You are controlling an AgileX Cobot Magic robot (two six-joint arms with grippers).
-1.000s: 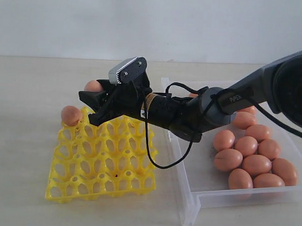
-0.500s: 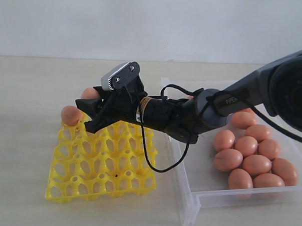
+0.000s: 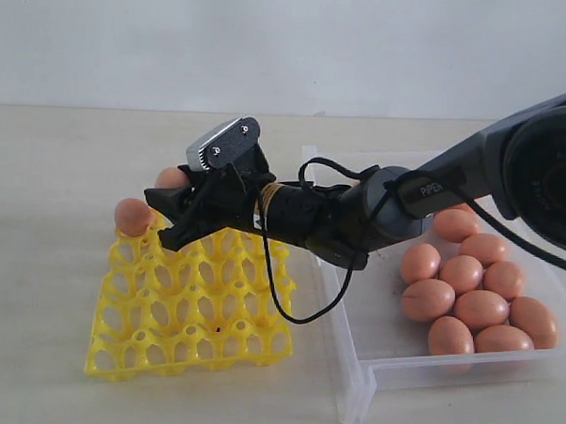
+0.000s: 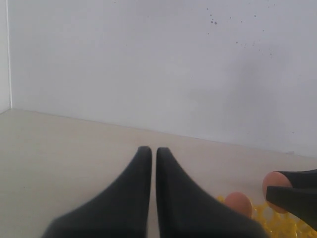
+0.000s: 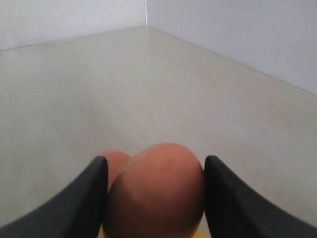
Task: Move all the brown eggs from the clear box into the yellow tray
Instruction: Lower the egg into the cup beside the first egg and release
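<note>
The clear box point(image 3: 351, 365) lies nearest on the right, with brown eggs point(image 3: 462, 273) clustered toward its right side; just left of it sits the yellow tray point(image 3: 189, 330); at the tray's far left corner 1 seated egg point(image 3: 132, 217) rests; beside it, over the tray's far edge, the right gripper point(image 5: 154, 166) clasps 1 held egg point(image 5: 156, 198) between wide-set fingers; the left gripper point(image 4: 149, 148) is closed, empty.
</note>
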